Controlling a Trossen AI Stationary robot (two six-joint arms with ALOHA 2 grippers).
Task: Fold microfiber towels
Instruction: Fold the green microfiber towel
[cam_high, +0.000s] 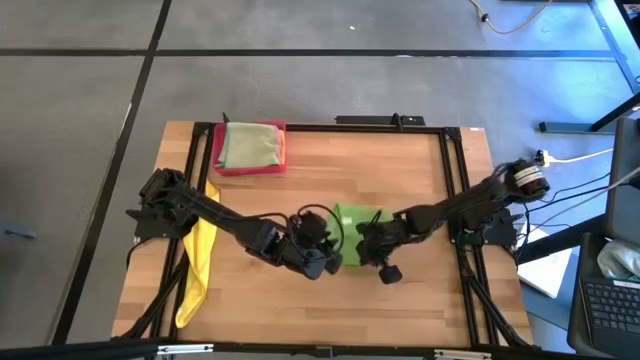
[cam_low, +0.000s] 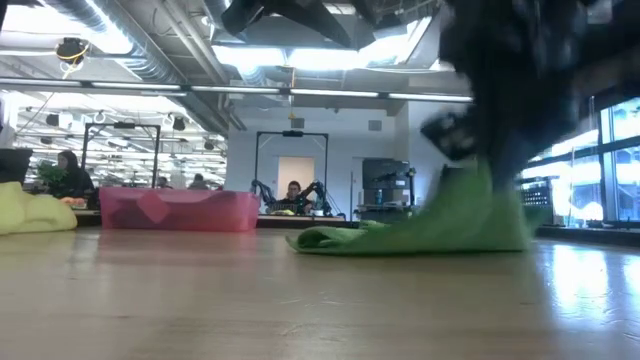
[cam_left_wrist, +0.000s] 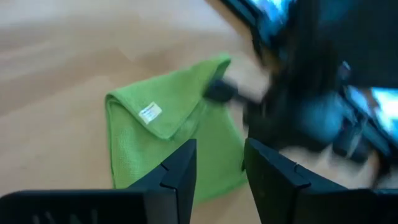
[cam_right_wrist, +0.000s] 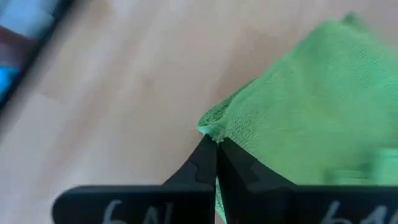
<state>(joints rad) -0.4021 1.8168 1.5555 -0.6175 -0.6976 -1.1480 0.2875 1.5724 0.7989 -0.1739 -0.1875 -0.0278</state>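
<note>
My right gripper pinches the corner of the bright green microfiber towel just past table centre toward five o'clock; lift slowly (grip looks thin). Left gripper, jaws apart, waits at its nine o'clock.

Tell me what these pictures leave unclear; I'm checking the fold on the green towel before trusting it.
- High view: both grippers cover most of the green towel, so its fold lines are hidden.
- Low view: the blurred right gripper hides the towel's lifted edge.
- Left wrist view: the left gripper and the blurred right arm cover two edges.
- High view: how many cloths lie in the pink tray is too small to tell.
</note>
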